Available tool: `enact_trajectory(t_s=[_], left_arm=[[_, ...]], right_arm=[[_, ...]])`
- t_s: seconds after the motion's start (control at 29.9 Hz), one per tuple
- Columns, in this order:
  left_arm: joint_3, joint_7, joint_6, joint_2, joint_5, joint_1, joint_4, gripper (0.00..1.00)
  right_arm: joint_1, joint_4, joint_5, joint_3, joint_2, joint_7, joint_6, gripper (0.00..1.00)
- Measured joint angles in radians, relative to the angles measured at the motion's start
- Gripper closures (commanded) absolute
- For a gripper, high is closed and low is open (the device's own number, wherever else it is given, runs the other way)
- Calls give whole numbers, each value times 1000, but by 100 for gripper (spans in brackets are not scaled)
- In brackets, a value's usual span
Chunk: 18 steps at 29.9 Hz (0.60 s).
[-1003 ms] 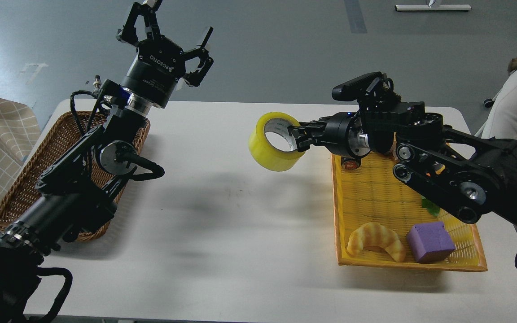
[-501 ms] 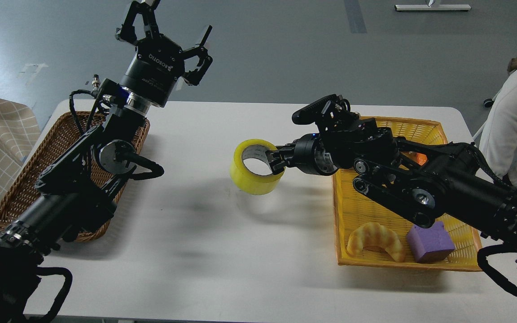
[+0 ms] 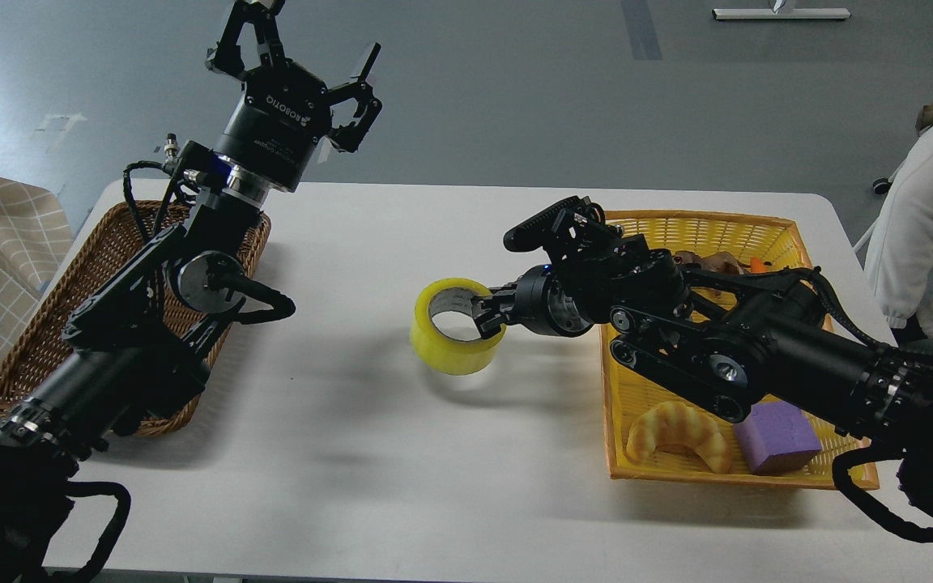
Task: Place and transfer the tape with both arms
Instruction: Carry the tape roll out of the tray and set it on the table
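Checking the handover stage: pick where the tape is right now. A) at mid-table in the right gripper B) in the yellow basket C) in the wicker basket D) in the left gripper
A: the right gripper pinches the tape wall at the white table centre; the left gripper is raised, open, empty.

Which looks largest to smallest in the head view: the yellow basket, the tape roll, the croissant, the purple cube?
1. Yellow basket, clearly the largest.
2. Croissant and tape roll: look about alike, and the croissant lies nearer the camera, so no ranking.
3. Purple cube: looks smallest, though the right arm covers part of it.
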Motion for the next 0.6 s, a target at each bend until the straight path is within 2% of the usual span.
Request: enact_trajectory(t_s=[0.6], left_arm=[[0,0,0,-2,0,3,-1,2]], right_arm=[[-6,-110,-2,-35,44,0,0,100]])
